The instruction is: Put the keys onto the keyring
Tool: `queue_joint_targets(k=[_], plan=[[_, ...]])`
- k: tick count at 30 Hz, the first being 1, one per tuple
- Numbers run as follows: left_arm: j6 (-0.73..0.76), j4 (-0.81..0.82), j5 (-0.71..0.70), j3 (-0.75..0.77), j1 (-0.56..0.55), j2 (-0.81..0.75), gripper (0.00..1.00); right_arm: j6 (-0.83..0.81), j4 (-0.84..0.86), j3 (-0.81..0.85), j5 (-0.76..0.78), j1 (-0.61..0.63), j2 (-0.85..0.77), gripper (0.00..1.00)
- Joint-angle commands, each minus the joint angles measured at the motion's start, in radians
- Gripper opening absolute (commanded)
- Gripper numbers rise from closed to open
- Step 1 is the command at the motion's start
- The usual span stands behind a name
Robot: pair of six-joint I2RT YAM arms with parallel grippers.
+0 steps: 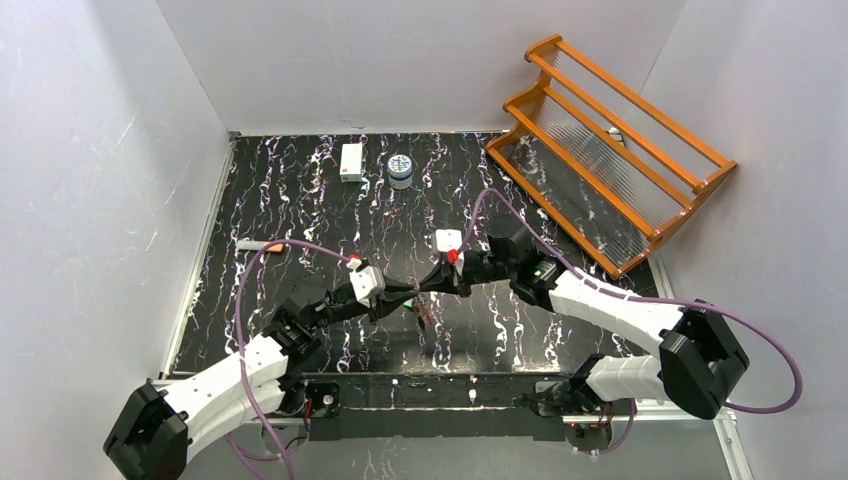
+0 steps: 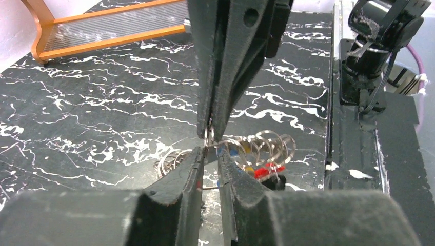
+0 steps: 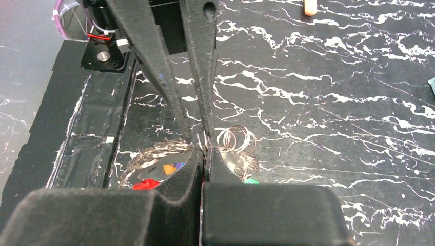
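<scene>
Top view. The left gripper (image 1: 414, 289) and right gripper (image 1: 433, 284) meet tip to tip above the black marbled table (image 1: 300, 200). The keyring (image 1: 424, 313) hangs just below that meeting point. An orange rack (image 1: 610, 150) stands well up and to the right of the keyring. A white box (image 1: 351, 162) and a small round tin (image 1: 400, 170) lie far beyond it. A small orange-ended piece (image 1: 262, 244) lies well to its left.

Left wrist view. The left gripper's (image 2: 208, 156) fingers stand a narrow slit apart, with thin silver wire of the keyring (image 2: 268, 145) between them. The right gripper (image 2: 210, 128) comes down from above onto the same spot, its jaws drawn together. The keys (image 2: 262, 171), capped red, blue and yellow, fan out beside the silver loops, clear of the table.

Right wrist view. The right gripper's (image 3: 205, 154) fingers are pressed flat together on a silver strand of the keyring (image 3: 236, 137). The left gripper (image 3: 198, 136) narrows to nearly closed tips touching the same strand. Red, orange, blue and green caps show beneath the loops.
</scene>
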Motion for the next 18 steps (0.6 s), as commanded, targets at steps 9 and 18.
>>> queue_joint_targets(k=[9, 18], plan=[[0.274, -0.433, -0.059, 0.207, -0.002, -0.026, 0.28, -0.140, -0.456, 0.290, 0.203, 0.072, 0.081, 0.01], [0.300, -0.510, -0.097, 0.221, -0.003, -0.065, 0.43, -0.159, -0.574, 0.385, 0.352, 0.159, 0.155, 0.01]])
